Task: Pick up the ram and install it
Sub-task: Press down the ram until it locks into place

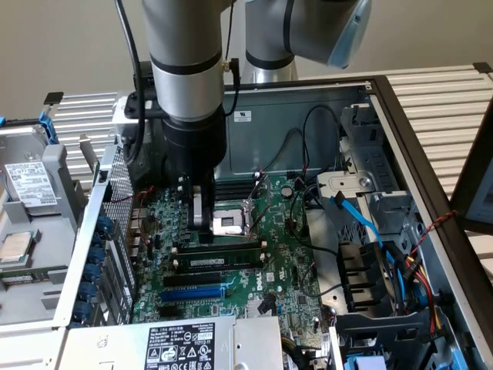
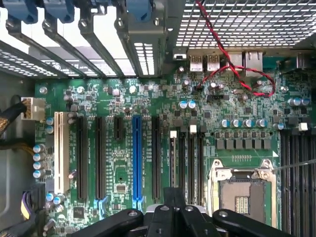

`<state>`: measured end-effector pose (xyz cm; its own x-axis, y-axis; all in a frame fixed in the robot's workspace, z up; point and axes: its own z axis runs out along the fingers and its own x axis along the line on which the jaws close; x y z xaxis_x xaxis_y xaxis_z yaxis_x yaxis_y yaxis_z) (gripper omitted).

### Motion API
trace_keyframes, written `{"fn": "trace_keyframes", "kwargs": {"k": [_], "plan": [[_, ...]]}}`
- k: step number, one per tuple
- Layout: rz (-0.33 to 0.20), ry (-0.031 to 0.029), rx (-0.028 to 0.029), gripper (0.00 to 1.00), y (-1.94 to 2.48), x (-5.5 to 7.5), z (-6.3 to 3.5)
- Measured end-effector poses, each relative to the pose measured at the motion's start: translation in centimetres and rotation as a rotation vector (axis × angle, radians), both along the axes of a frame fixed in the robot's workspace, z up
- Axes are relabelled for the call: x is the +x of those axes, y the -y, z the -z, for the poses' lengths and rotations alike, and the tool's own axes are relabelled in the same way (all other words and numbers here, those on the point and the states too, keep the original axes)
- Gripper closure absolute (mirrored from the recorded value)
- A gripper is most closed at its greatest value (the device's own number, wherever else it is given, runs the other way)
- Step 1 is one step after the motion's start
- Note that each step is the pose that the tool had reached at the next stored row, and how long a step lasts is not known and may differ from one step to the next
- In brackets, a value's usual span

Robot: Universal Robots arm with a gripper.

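Presently: gripper (image 1: 199, 218) shut, nothing visibly held, hanging low over motherboard (image 1: 296, 266) beside processor socket (image 1: 230, 224); ram (image 1: 216, 262) lying in slot just nearer, apparently seated.

Motherboard (image 2: 148, 103): glossy green laminate, dotted with shiny metal capacitor cans. Blue expansion slot (image 2: 137, 158): smooth glossy plastic. Computer case (image 1: 308, 116): matt grey sheet metal, with a perforated metal grille (image 2: 237, 19). Robot arm (image 1: 185, 46): brushed silver metal. Gripper (image 2: 173, 217): matt black.
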<state>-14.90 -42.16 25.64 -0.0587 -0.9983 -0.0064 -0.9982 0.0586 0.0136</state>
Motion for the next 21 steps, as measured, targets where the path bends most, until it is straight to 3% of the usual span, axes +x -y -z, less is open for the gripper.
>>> {"fn": "trace_keyframes", "kwargs": {"k": [4, 6, 21], "plan": [[0.000, -0.0019, 0.0043, 0.90, 0.02, 1.7, -0.28], [0.000, -0.0073, 0.0049, 0.90, 0.04, 2.2, -0.35], [0.000, -0.0088, 0.0055, 0.90, 0.04, 2.4, -0.39]]}}
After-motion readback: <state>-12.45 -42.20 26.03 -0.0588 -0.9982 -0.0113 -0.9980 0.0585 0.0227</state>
